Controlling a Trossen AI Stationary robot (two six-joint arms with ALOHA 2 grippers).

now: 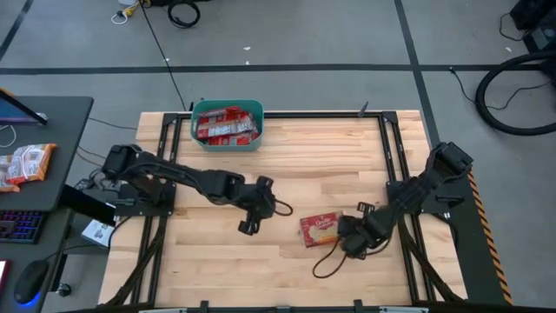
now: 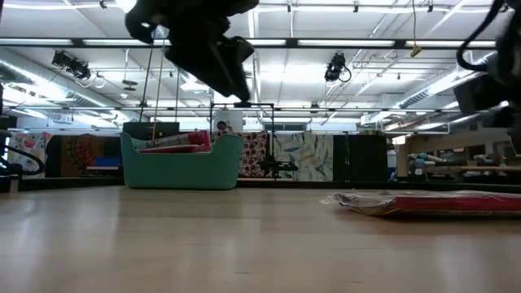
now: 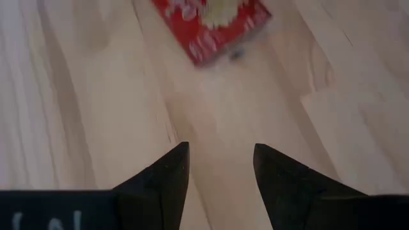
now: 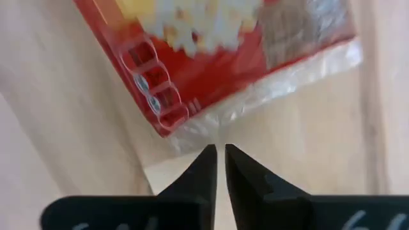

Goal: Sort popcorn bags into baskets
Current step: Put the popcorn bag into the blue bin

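Note:
One red popcorn bag point(image 1: 320, 229) with a cream-yellow picture lies flat on the wooden table, right of centre; the low view shows it point(image 2: 431, 202) edge-on. The teal basket point(image 1: 226, 124) stands at the far edge and holds several red bags point(image 1: 228, 123). My left gripper point(image 1: 252, 216) hovers open above bare wood left of the bag, which shows ahead of its fingers point(image 3: 211, 22). My right gripper point(image 4: 220, 150) is shut, low at the bag's right end, its tips against the clear sealed edge point(image 4: 211, 131). My right gripper's shut fingertips point(image 4: 206, 160) stand right at the clear sealed edge point(image 4: 192, 137) of the bag's right end, slanting down from the table's right side. Whether they touch the edge cannot be told. The bag lies flat on the table.
A dark cable point(image 1: 328, 261) loops on the table near the right gripper. Metal rails point(image 1: 391, 165) run along the table's sides. A desk at the left holds orange-and-white packets point(image 1: 26, 163), a keyboard and a mouse. Bare wood spreads between the arms and the basket.

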